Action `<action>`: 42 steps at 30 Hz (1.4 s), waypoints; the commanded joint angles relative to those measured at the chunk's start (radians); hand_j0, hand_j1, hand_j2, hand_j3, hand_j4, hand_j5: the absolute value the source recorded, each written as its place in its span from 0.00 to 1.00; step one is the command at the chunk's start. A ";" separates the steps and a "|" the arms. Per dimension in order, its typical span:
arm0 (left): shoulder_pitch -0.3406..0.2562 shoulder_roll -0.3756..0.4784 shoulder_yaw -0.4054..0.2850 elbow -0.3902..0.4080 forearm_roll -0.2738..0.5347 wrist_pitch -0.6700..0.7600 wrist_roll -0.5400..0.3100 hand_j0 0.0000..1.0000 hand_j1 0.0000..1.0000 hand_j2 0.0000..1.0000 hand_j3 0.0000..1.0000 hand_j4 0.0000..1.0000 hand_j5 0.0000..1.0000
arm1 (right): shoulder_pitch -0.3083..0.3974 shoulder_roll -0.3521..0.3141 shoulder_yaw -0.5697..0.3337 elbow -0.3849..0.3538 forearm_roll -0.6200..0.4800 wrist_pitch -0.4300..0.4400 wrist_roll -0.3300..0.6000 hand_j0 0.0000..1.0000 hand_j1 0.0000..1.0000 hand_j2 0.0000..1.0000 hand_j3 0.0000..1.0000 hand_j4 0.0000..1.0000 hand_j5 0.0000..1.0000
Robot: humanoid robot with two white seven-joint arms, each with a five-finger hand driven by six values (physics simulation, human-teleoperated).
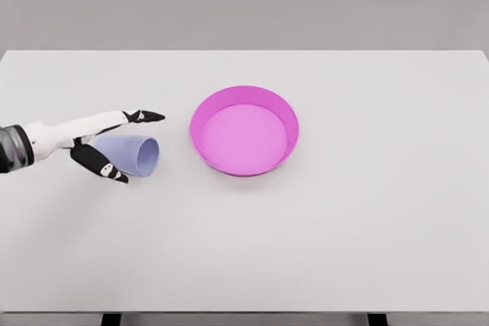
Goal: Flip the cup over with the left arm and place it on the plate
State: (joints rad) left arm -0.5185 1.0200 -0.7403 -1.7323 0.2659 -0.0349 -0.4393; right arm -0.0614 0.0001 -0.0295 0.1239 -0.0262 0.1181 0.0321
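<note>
Left hand [107,143] spread around the lavender cup [131,154], which lies on its side on the white tabletop [344,227]. Pink plate [244,131] just beside the cup's open mouth, path between them clear.

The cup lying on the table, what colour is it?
The cup is pale lavender-blue, seen in the head view, lying on its side beside the left hand.

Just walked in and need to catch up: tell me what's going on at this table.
The robot's left hand is reaching around a pale blue cup lying on its side on the white table, fingers spread above and below it, not yet clearly closed. The pink plate sits empty to the cup's right. The right arm is out of view.
</note>
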 commanded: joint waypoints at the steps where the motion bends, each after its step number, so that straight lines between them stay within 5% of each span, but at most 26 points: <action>1: 0.000 -0.006 -0.004 0.011 -0.010 0.004 -0.001 1.00 1.00 1.00 1.00 1.00 1.00 | 0.000 0.000 0.000 0.000 0.000 0.000 0.000 1.00 1.00 1.00 1.00 1.00 1.00; 20: -0.002 -0.001 -0.002 0.013 -0.146 0.023 -0.004 1.00 1.00 1.00 1.00 1.00 1.00 | 0.000 0.000 -0.001 0.000 0.000 0.000 0.000 1.00 1.00 1.00 1.00 1.00 1.00; 42: -0.005 -0.046 -0.031 0.048 -0.163 0.052 -0.001 1.00 1.00 1.00 1.00 1.00 1.00 | 0.000 0.000 0.000 0.000 0.000 0.000 0.000 1.00 1.00 1.00 1.00 1.00 1.00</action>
State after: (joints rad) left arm -0.5231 0.9767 -0.7716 -1.6861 0.1009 0.0168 -0.4405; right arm -0.0614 0.0001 -0.0295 0.1239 -0.0262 0.1181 0.0321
